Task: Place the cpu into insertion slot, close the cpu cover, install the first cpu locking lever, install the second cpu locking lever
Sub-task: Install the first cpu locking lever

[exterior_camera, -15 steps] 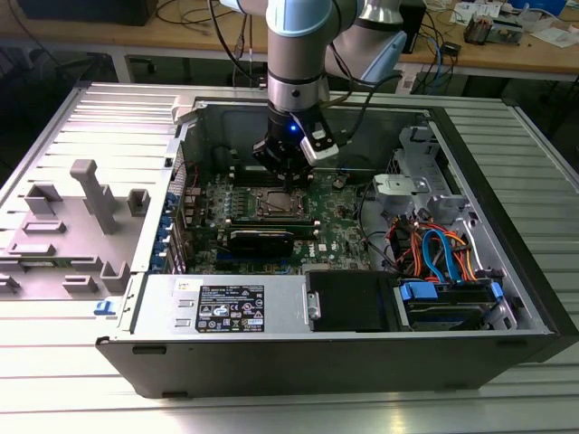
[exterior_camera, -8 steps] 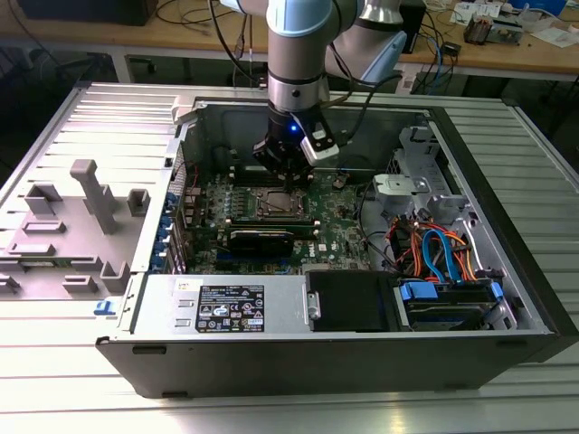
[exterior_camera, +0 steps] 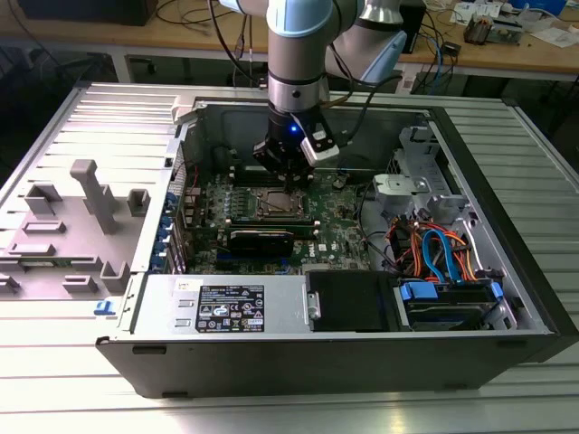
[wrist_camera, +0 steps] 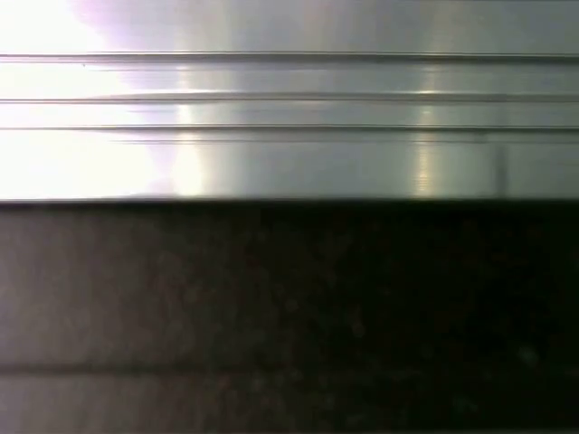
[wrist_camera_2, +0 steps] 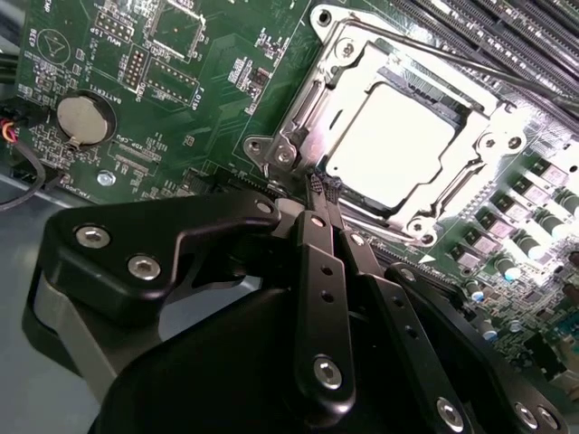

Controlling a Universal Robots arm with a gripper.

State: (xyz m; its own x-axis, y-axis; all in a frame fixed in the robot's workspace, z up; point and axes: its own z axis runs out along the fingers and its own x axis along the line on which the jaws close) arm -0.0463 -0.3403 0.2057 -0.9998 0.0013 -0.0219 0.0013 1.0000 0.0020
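Exterior view looks down from high in front onto the whole open computer case [exterior_camera: 380,353]; second wrist view peers closely past the claw [wrist_camera_2: 323,185] at the same motherboard [wrist_camera_2: 208,99]; first wrist view faces ribbed metal [wrist_camera: 289,127] nearby.

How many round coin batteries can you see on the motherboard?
1. The coin battery sits on the green motherboard, apart from the cpu. The hand covers part of the board, so others may be hidden.

Table: ribbed metal top [exterior_camera: 81,398].
On it: my open computer case [exterior_camera: 298,348]; grey plastic tray [exterior_camera: 68,226].
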